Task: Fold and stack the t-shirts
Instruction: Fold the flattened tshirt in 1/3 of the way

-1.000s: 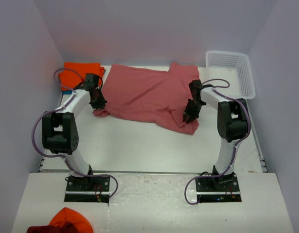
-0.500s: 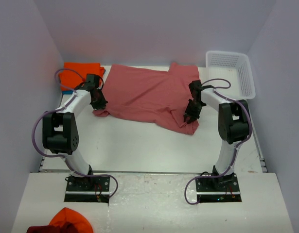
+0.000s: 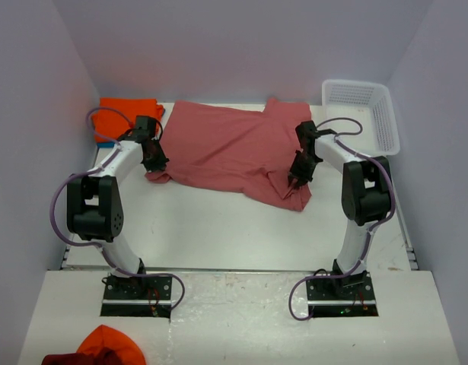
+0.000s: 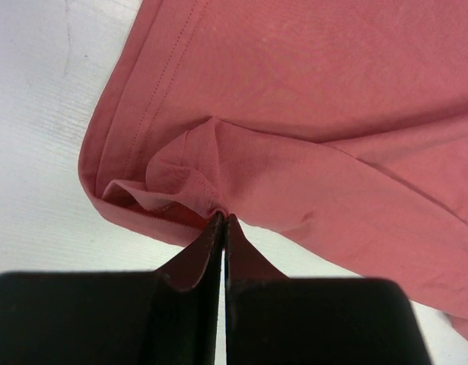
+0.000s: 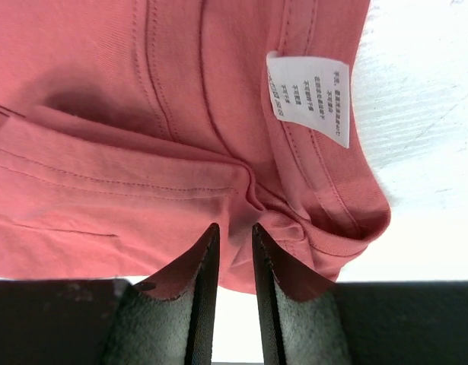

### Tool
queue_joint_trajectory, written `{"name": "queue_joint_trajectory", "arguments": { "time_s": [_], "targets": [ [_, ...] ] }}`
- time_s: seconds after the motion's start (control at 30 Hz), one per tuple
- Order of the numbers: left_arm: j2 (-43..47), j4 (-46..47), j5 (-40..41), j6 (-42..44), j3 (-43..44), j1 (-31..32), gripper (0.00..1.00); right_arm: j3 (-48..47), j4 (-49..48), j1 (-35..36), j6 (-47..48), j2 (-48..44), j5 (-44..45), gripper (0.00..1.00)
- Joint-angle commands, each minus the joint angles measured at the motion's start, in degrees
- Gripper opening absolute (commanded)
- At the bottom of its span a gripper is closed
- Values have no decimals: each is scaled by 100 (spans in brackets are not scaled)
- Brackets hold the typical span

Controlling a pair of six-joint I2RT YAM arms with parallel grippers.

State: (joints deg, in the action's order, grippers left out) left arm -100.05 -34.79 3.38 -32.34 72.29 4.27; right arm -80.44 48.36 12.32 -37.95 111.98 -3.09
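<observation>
Both near corners of the salmon-red t-shirt (image 3: 226,152), lying lengthwise left to right across the far tabletop (image 3: 218,228), meet an arm: left end effector (image 4: 222,220) pinched tight on its hem, right end effector (image 5: 235,228) narrow astride bunched hem, grip unclear.

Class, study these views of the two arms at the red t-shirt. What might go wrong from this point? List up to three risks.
1. The left end effector is shut on only a small bunched bit of hem of the red t-shirt. That bit may slip out on lifting.
2. The right end effector has its fingers slightly apart around a fold near the white tag. A loose grip there could drop that corner and skew the fold.
</observation>
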Motion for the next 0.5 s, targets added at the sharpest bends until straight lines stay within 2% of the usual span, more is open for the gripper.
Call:
{"name": "queue_joint_trajectory", "arguments": {
  "time_s": [0.0, 0.1, 0.27, 0.47],
  "targets": [
    [-15, 174, -48, 34, -66, 30, 0, -279, 139, -28, -2, -133, 213, 25],
    [-15, 183, -12, 35, -84, 30, 0, -296, 130, -45, 25, -63, 116, 25],
    [-6, 183, -4, 52, -57, 30, 0, -305, 77, -54, 43, 69, 2, 19],
    [-32, 191, -4, 70, -75, 30, 0, -279, 33, -54, 25, 148, -69, 19]
  ]
}}
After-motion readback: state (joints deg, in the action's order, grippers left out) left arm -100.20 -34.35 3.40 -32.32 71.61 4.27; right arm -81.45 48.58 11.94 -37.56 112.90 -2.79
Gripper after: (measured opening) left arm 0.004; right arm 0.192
